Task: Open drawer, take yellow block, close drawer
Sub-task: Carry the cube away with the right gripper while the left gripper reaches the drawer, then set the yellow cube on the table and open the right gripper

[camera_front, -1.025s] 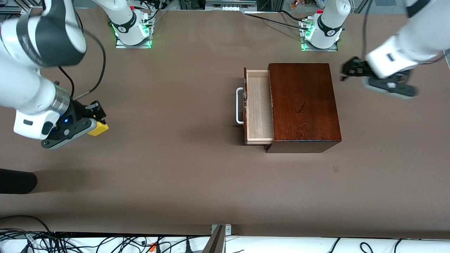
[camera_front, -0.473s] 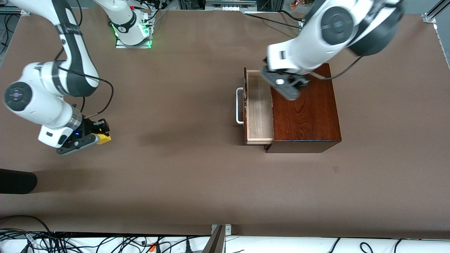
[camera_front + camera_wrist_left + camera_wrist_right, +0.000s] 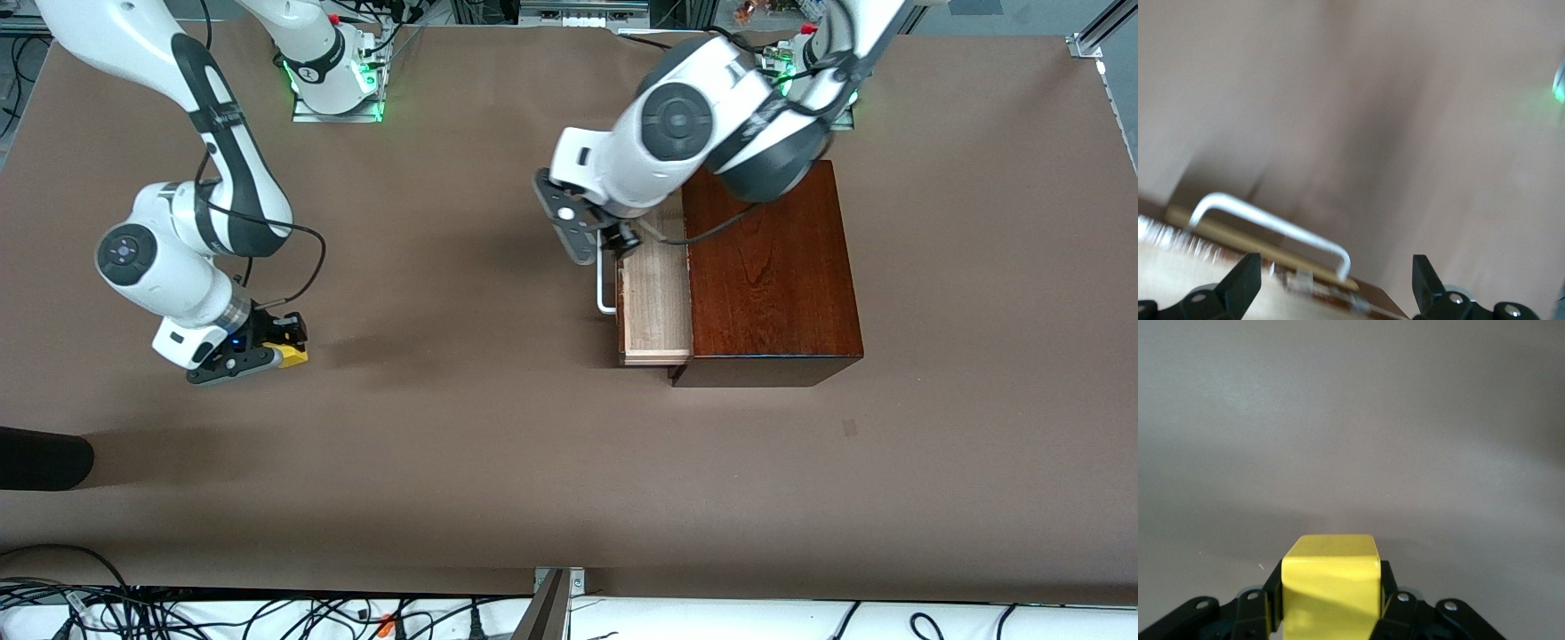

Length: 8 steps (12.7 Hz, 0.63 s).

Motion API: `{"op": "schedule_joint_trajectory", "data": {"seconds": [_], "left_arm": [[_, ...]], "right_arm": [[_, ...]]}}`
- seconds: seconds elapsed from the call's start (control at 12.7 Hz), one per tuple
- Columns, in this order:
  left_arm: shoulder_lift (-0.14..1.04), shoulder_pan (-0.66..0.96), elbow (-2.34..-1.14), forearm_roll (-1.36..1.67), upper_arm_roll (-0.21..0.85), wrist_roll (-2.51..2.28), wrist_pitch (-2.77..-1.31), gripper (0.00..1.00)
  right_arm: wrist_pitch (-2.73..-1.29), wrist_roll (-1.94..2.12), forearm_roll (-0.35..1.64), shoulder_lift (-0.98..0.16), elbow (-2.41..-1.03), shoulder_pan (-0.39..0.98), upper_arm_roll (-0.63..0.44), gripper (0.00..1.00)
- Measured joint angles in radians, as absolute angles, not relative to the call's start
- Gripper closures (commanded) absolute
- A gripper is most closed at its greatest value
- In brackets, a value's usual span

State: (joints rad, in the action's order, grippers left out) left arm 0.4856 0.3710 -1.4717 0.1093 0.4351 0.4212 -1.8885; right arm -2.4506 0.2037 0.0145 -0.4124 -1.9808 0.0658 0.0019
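Note:
The drawer [image 3: 656,307] stands pulled out of the dark reddish-brown wooden box [image 3: 769,267], showing its pale interior. Its white handle [image 3: 605,298] faces the right arm's end of the table. My left gripper [image 3: 620,240] hangs open over the drawer's front edge. In the left wrist view the handle [image 3: 1271,223] lies ahead of the spread black fingertips [image 3: 1245,283] and to the left, untouched. My right gripper [image 3: 286,342] is shut on the yellow block [image 3: 294,356], low over the table toward the right arm's end. The block [image 3: 1331,583] sits squarely between the pads.
A black rounded object [image 3: 44,458] pokes in at the table edge near the right arm's end, nearer the front camera than the block. Cables [image 3: 267,613] run along the table's front edge. The arm bases [image 3: 333,84] stand at the back.
The left arm swung from its end of the table across the wooden box to above the drawer's handle. The right gripper, still holding the block, came lower and closer to the table.

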Motion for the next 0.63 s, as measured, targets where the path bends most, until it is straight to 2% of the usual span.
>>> {"op": "schedule_joint_trajectory", "data": {"seconds": [0.39, 0.63], "left_arm": [[0.61, 0.448, -1.471, -0.054, 0.435, 0.652, -1.946, 0.0], [0.657, 0.465, -1.475, -0.136, 0.434, 0.661, -1.946, 0.0]], "right_arm": [[-2.469, 0.057, 0.018, -0.468, -1.982, 0.066, 0.004, 0.99], [-2.509, 0.036, 0.027, -0.511, -1.982, 0.066, 0.017, 0.85]]}}
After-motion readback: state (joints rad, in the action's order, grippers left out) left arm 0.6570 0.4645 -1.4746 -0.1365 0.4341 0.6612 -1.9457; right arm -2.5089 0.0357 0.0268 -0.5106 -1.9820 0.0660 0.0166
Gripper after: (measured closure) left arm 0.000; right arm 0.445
